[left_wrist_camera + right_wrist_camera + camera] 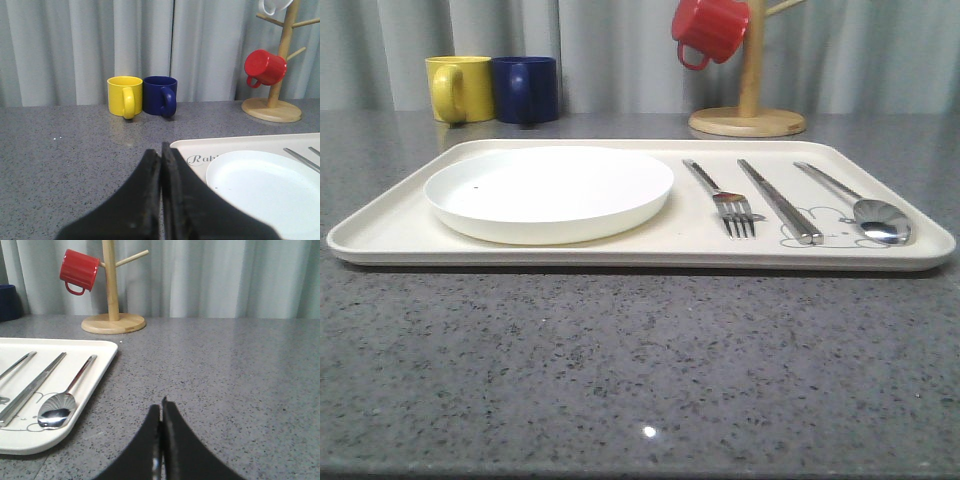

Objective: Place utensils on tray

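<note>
The cream tray [400, 235] lies across the middle of the grey table. On its left half rests the round white plate [549, 190]. To the plate's right lie the fork [725, 200], the flat chopsticks [779, 201] and the long-handled spoon [865, 207], side by side. My left gripper [161, 152] is shut and empty, high over the table off the tray's [240, 144] left end, near the plate [265, 187]. My right gripper [161, 407] is shut and empty over bare table to the right of the tray [100, 347], where the spoon [62, 400] and chopsticks [32, 387] lie.
A yellow mug [460, 88] and a blue mug [526, 89] stand behind the tray at the back left. A wooden mug stand [748, 115] at the back right holds a red mug [710, 28]. Grey curtains close the back.
</note>
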Tool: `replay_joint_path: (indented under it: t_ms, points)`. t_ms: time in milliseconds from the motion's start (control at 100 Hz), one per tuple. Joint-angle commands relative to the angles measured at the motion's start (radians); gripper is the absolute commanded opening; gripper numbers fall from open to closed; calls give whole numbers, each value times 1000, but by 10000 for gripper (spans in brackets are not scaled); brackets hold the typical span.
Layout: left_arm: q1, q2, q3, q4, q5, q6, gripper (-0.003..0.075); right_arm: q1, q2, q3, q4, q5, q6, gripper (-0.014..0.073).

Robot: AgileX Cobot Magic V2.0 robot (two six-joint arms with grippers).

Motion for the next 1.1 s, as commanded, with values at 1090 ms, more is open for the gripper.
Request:
replay_joint_path:
  t_ms: [1090]
  points:
    - [135,-305,277,471,-149,-401,-18,-6,-18,-17,-11,-75,0,-68]
